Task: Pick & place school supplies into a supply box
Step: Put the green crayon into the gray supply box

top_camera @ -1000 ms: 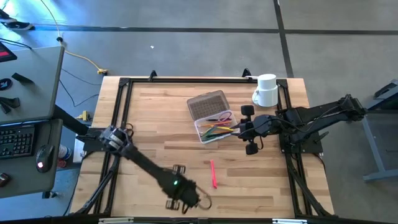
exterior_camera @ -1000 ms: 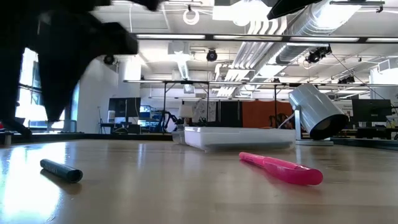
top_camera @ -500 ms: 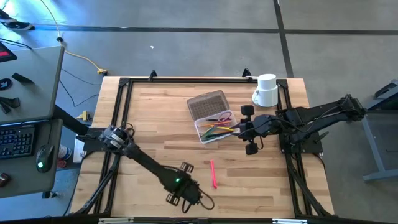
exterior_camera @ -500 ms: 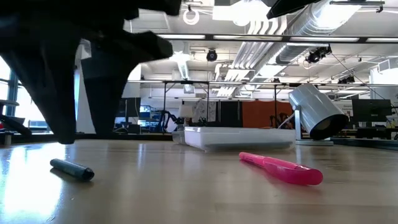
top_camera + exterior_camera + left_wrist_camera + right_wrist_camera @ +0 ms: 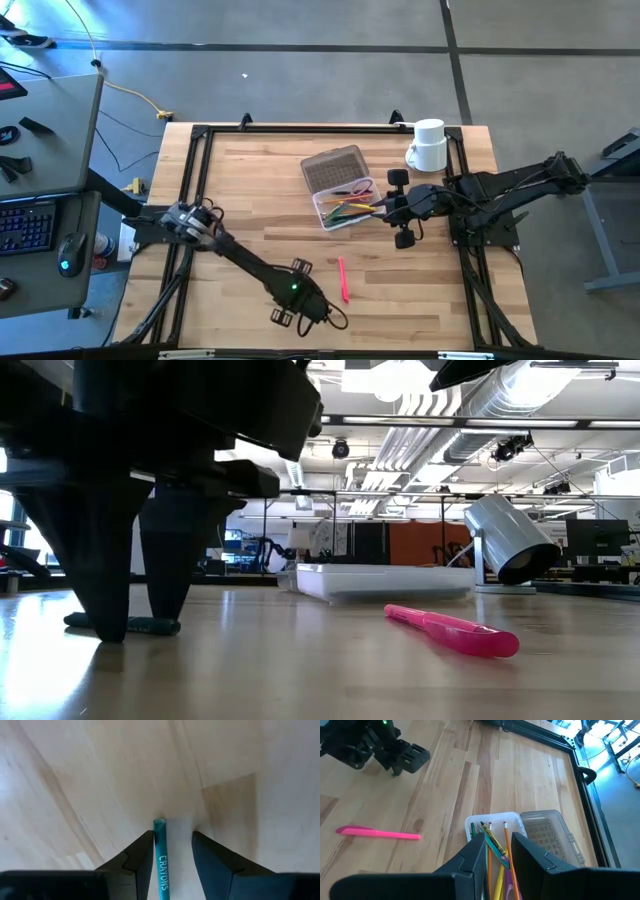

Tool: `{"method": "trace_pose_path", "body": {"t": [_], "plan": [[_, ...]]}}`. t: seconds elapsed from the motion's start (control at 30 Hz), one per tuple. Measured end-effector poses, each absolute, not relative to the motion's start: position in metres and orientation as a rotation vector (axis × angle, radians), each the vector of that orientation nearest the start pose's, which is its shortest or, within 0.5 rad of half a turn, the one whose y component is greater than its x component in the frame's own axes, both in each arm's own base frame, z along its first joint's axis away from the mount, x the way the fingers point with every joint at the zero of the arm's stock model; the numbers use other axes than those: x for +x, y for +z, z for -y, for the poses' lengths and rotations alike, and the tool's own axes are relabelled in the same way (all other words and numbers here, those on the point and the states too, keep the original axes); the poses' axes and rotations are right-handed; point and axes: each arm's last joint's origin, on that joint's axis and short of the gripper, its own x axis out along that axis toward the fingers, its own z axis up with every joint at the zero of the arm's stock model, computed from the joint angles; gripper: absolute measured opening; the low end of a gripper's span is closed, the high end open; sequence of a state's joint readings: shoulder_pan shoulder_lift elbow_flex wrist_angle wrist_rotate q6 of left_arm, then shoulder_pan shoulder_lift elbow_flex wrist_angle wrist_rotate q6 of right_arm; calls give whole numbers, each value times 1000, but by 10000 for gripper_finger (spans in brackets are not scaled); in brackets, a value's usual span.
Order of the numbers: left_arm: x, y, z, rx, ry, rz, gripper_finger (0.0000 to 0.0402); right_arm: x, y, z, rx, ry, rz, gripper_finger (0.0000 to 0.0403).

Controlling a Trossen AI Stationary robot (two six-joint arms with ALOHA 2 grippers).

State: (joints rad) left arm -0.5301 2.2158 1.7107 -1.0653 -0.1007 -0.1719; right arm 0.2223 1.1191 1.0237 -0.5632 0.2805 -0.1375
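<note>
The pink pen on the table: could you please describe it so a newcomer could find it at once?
On the wooden table, look toward the near edge, below the clear supply box. The pink pen lies alone on bare wood, just right of the left gripper. It is the only bright pink item outside the box.

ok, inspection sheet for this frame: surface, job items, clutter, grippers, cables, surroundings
Surface: wooden table in a black frame.
Job's things: supply box open, lid laid back, pencils inside; pink pen loose on the table; teal crayon on the table.
Clutter: white mug at the far right corner.
Grippers: left gripper open, lowered over the crayon, fingers on either side, not closed; right gripper beside the box, fingers apart, holding nothing seen.
Cables: yellow cable on the floor; loop at the left wrist.
Surroundings: desk with keyboard and mouse on the left; lab room beyond.
</note>
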Motion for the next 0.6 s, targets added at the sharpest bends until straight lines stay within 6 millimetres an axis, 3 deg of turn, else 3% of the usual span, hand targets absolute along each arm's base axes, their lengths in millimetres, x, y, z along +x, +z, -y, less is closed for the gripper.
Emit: {"method": "trace_pose_path", "body": {"t": [0.33, 0.6], "plan": [[366, 146, 211, 248, -50, -1518, 172, 226, 319, -43, -295, -12, -642, 79], [372, 124, 208, 194, -116, -1601, 155, 226, 319, -43, -294, -11, -639, 79]]}}
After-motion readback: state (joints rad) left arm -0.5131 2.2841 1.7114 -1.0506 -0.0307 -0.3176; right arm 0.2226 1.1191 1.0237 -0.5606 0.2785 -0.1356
